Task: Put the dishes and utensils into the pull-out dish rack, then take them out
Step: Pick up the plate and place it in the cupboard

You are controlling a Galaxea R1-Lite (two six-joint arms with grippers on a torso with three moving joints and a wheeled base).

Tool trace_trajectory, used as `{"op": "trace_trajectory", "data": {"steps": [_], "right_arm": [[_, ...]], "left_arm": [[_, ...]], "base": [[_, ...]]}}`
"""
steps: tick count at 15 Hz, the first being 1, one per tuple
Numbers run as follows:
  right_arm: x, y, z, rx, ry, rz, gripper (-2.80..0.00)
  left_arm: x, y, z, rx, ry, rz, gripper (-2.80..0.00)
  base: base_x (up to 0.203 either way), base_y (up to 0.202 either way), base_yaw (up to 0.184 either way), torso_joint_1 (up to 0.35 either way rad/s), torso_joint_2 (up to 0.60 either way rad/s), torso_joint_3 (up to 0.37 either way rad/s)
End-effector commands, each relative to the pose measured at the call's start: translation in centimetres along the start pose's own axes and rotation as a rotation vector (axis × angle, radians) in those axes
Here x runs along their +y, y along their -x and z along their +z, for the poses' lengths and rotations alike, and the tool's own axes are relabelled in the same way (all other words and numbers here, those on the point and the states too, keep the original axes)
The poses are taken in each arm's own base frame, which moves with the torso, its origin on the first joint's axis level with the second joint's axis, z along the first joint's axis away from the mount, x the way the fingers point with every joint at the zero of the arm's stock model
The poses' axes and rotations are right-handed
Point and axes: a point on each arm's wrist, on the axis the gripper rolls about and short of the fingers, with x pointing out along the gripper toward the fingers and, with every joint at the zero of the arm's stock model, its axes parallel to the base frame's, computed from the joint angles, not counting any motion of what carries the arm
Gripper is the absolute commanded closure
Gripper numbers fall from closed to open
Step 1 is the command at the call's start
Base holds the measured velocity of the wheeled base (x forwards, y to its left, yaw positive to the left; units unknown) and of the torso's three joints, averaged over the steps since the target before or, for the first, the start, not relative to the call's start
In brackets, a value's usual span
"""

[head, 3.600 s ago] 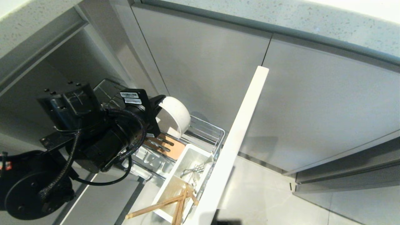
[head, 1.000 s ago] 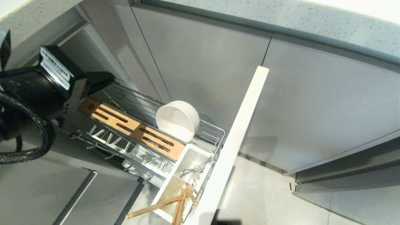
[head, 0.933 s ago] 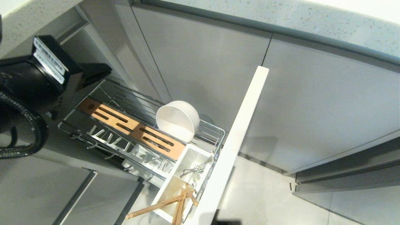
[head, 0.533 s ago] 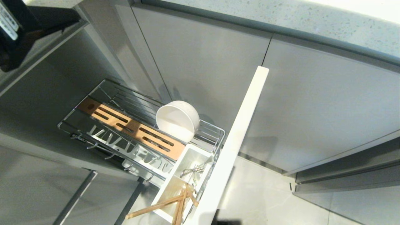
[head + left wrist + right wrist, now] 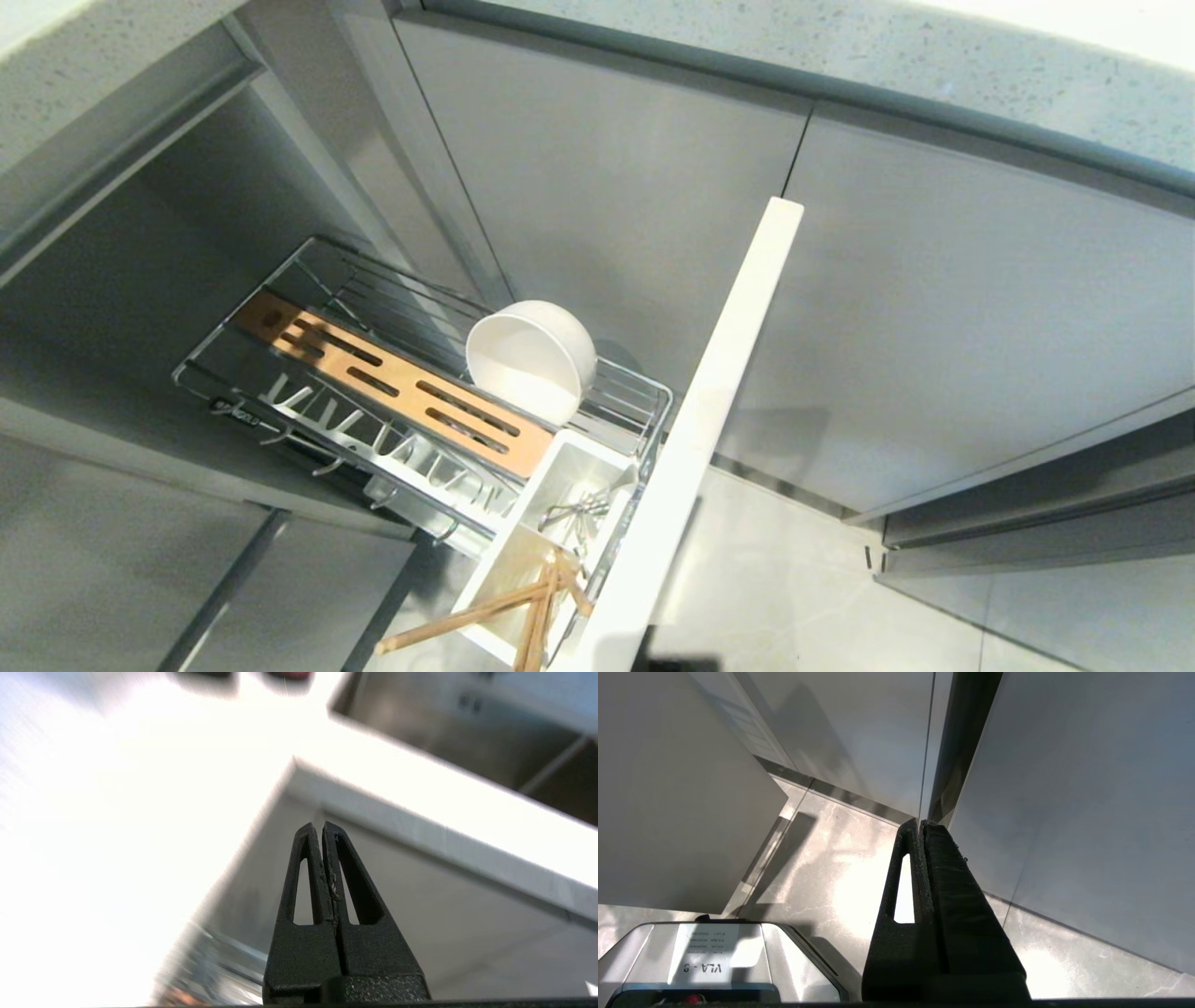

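Left gripper (image 5: 323, 828) gone from head view; wrist view shows fingers (image 5: 310, 877) together.

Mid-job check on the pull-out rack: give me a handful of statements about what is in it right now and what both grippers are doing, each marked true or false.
1. The white bowl sits tipped on its side in the pull-out dish rack. True.
2. The chopsticks lie across the wooden board. False: they stand in the white utensil tub, ends sticking out.
3. The left gripper is shut and holds nothing. True.
4. A pink plate stands in the white prongs. False: the prongs hold no plate.
5. The right gripper is open over the rack. False: it is shut, pointing at the floor by the cabinet fronts.
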Motion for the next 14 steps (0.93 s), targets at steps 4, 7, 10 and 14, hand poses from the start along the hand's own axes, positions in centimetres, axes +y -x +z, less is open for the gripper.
{"op": "trace_trajectory", "data": {"steps": [4, 7, 10, 14], "right_arm": [[0.0, 0.0, 0.0, 0.002, 0.0, 0.001, 0.0], [0.0, 0.0, 0.0, 0.002, 0.0, 0.001, 0.0], [0.0, 0.0, 0.0, 0.002, 0.0, 0.001, 0.0], [0.0, 0.0, 0.0, 0.002, 0.0, 0.001, 0.0]], "left_arm": [[2.3, 4.1, 3.9, -0.124, -0.206, 0.188, 0.0], [2.5, 5.8, 4.9, -0.071, -0.314, 0.312, 0.0], [2.1, 7.2, 6.4, 0.012, -0.27, 0.384, 0.0], [1.7, 7.1, 6.6, 0.148, -0.24, 0.452, 0.0]], "base": [[0.0, 0.0, 0.0, 0.0, 0.0, 0.0], [0.0, 0.0, 0.0, 0.0, 0.0, 0.0], [0.0, 0.0, 0.0, 0.0, 0.0, 0.0], [0.0, 0.0, 0.0, 0.0, 0.0, 0.0]]}}
